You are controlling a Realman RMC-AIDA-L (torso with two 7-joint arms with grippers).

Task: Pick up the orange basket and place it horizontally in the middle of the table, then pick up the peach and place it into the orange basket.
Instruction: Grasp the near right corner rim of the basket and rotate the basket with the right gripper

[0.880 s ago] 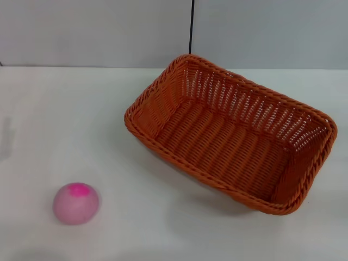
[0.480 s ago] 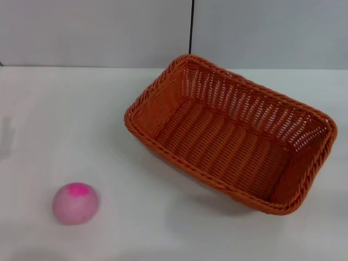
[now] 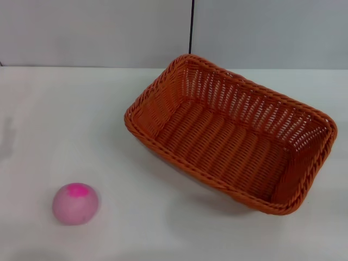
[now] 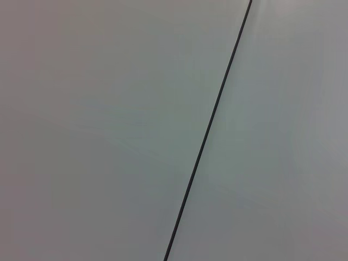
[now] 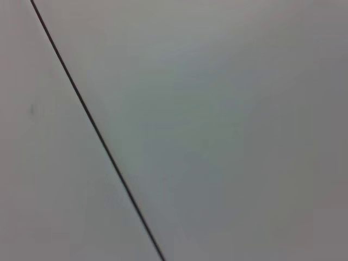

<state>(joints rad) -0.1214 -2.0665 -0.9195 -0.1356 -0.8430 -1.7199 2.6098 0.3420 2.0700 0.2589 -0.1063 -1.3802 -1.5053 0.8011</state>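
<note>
The orange basket [image 3: 231,133] lies on the white table [image 3: 65,119] right of centre in the head view, turned at a slant with one short end toward the back and the other toward the front right. It holds nothing. The peach [image 3: 75,203], pale pink with a magenta patch on top, rests at the front left, well apart from the basket. Neither gripper shows in any view. Both wrist views hold only a plain grey wall with a thin dark seam.
A grey wall with a dark vertical seam [image 3: 191,27] stands behind the table's far edge. Bare white tabletop spreads between the peach and the basket. A faint shadow [image 3: 6,138] lies at the table's left edge.
</note>
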